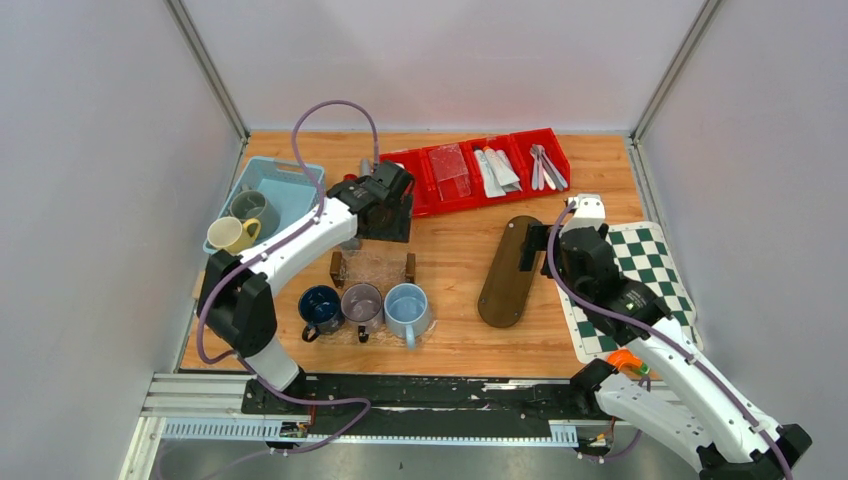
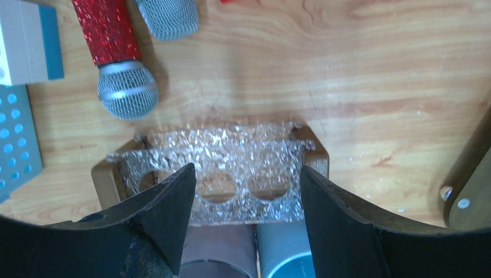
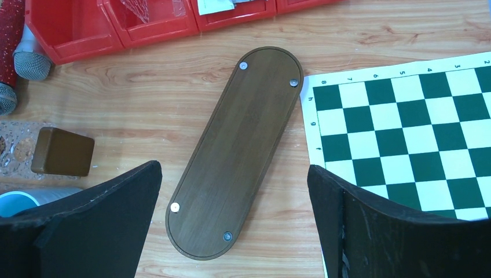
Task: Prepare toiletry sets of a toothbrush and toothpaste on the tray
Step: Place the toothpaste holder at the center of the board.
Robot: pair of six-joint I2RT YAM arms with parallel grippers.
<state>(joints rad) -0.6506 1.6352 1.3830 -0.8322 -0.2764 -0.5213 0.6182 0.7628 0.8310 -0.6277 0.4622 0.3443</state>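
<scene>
Top external: toothbrushes (image 1: 546, 166) and toothpaste tubes (image 1: 497, 172) lie in the red bin (image 1: 476, 170), none on the tray (image 1: 505, 285). My left gripper (image 2: 246, 179) and right gripper (image 3: 234, 171) gape empty. Brushes look light, stiff, slick; I'd pinch mid-handle.

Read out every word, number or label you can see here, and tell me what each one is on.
"8 7 6 5 4 3 2": along one border of the chessboard, right wrist view.
"h g f": down the adjoining border, lying sideways; the middle letter is less sure.
Print on the toothpaste in the red bins: too blurred to read.
Nothing else is legible.
</scene>
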